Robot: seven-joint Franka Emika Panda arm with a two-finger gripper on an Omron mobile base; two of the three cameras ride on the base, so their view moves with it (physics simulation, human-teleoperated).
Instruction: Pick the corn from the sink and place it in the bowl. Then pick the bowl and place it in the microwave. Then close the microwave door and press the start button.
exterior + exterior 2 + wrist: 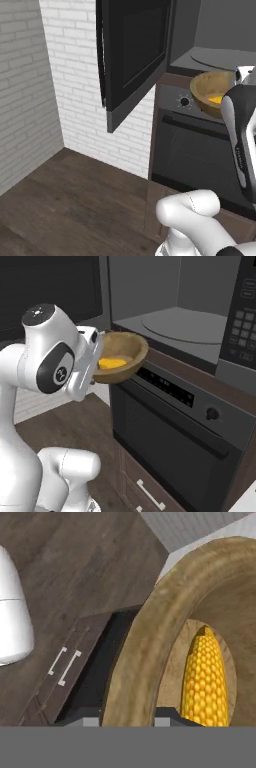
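My gripper (pixel 99 354) is shut on the near rim of the golden-brown bowl (pixel 129 350), holding it tilted in the air. The yellow corn (pixel 112 363) lies inside the bowl, seen close in the hand view as the corn (pixel 205 679) beside the thick bowl rim (pixel 135 662). The bowl (pixel 209 89) hangs just in front of the open microwave (pixel 190 321), at the level of its floor and above the oven front. The microwave door (pixel 135 50) stands swung wide open to the left. The sink is out of view.
The dark oven (pixel 175 431) with its round knob (pixel 212 414) and bar handle sits directly under the microwave. The microwave's button panel (pixel 245 316) is to the right of the opening. A brown drawer (pixel 65 667) lies below, and wood floor spreads to the left.
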